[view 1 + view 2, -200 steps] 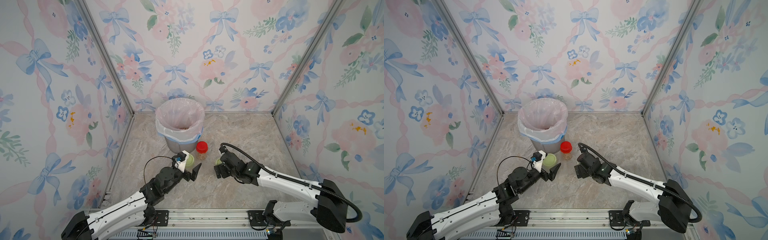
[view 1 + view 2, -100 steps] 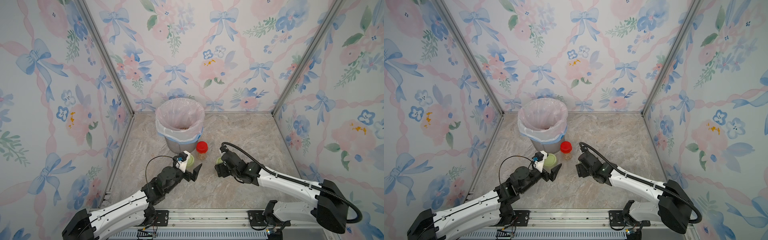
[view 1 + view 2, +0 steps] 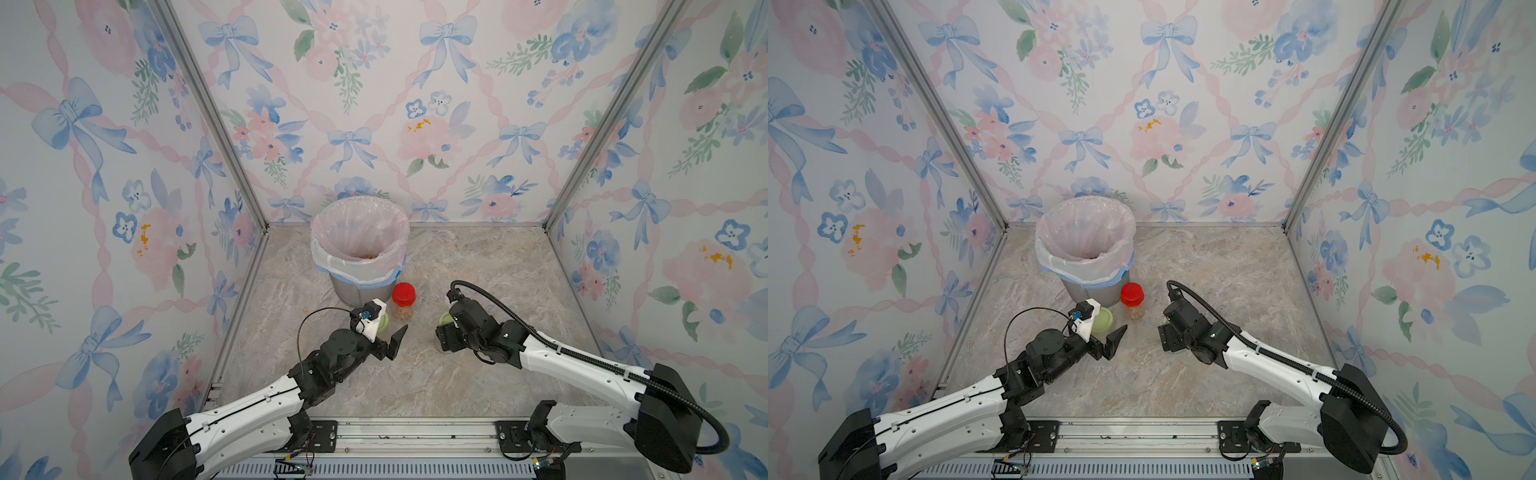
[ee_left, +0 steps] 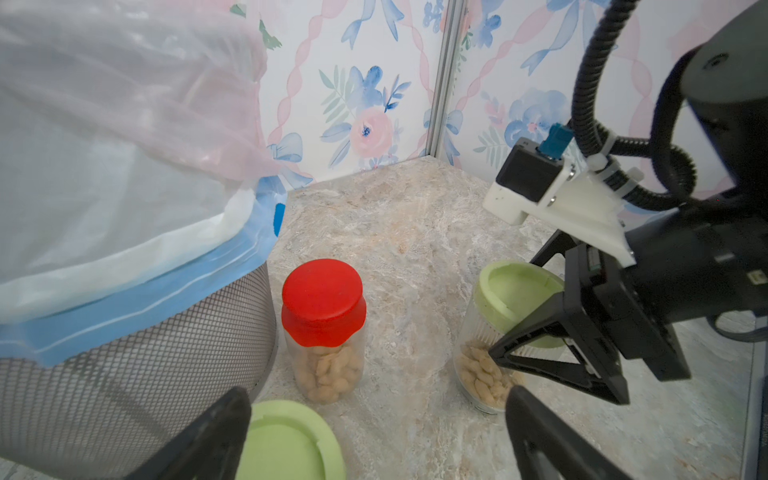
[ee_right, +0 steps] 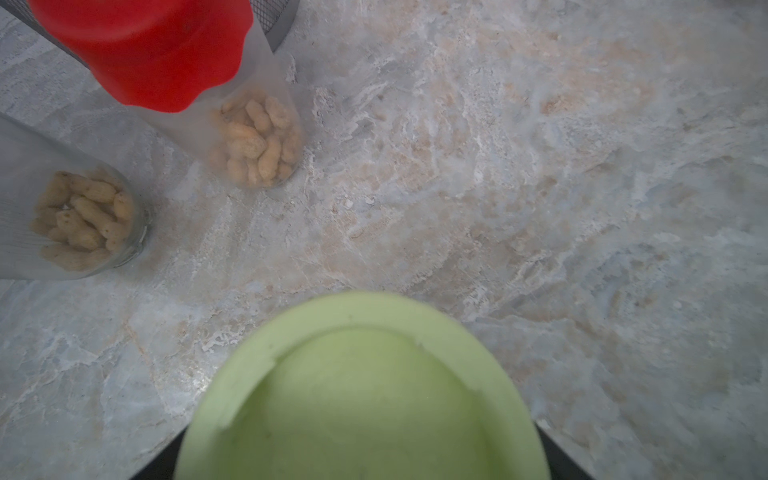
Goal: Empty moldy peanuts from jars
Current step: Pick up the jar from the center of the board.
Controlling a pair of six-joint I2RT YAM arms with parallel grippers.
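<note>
Three clear jars of peanuts stand in front of the bin. The red-lidded jar (image 3: 403, 301) (image 4: 323, 324) is in the middle, with peanuts (image 4: 328, 371) (image 5: 257, 141) in its lower half. My left gripper (image 3: 389, 345) (image 4: 378, 401) is open, its fingers spread above and beside a green-lidded jar (image 3: 1102, 322) (image 4: 291, 442). My right gripper (image 3: 445, 332) (image 5: 361, 457) points down, shut on the lid of the other green-lidded jar (image 3: 444, 319) (image 4: 517, 297), which stands on the floor with peanuts (image 4: 482, 374) inside. That lid (image 5: 361, 386) fills the gap between its fingers.
A grey mesh bin (image 3: 332, 266) (image 4: 124, 374) lined with a pale pink bag stands at the back, just behind the jars; a few peanuts lie at its bottom. Flowered walls close in three sides. The marble floor (image 3: 478, 270) stretches to the right.
My right gripper's jaws have narrowed onto the green lid and the arm has crept slightly forward. The left arm and its open gripper have barely moved.
</note>
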